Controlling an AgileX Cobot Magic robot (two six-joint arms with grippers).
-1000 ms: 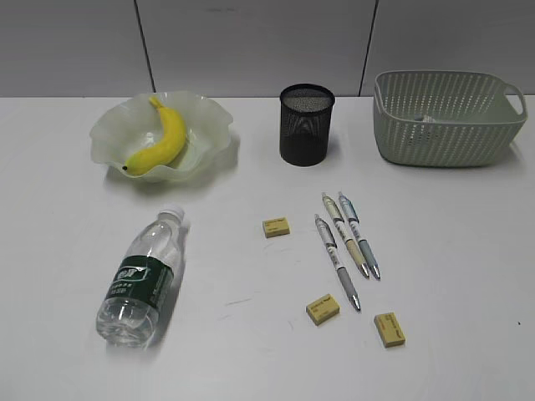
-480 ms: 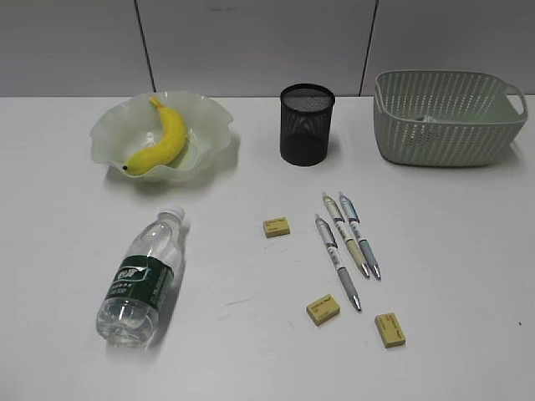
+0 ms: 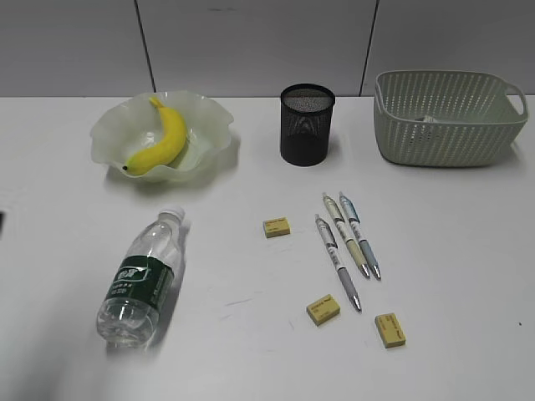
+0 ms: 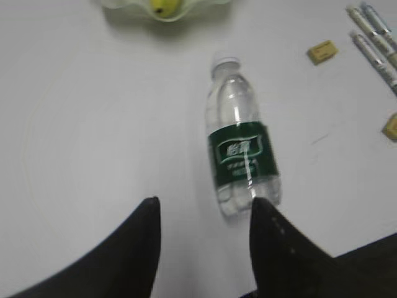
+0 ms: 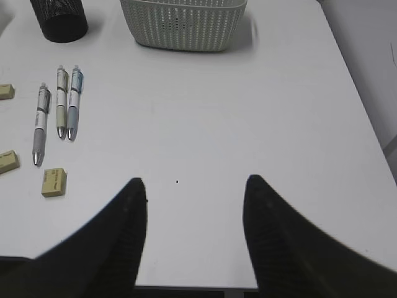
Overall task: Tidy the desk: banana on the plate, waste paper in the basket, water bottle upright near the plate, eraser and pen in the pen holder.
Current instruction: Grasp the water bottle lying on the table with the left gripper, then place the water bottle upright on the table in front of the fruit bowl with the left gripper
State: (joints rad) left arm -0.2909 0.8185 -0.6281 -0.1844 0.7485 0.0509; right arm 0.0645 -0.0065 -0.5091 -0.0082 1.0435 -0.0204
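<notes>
A yellow banana (image 3: 160,136) lies on the pale green wavy plate (image 3: 107,125). A clear water bottle with a green label (image 3: 142,278) lies on its side at the front left; it also shows in the left wrist view (image 4: 240,151). Three pens (image 3: 347,246) and three yellow erasers (image 3: 277,226) (image 3: 323,309) (image 3: 389,329) lie on the table. The black mesh pen holder (image 3: 306,124) stands at the back. Crumpled paper (image 3: 427,119) lies in the green basket (image 3: 447,117). My left gripper (image 4: 205,205) is open, just short of the bottle's base. My right gripper (image 5: 195,183) is open over bare table.
The white table's right edge (image 5: 366,118) and front edge show in the right wrist view. A grey panelled wall stands behind the table. Neither arm shows in the exterior view, apart from a dark sliver at the left edge (image 3: 2,221).
A dark sliver has appeared at the left edge of the exterior view. The objects on the table have not moved.
</notes>
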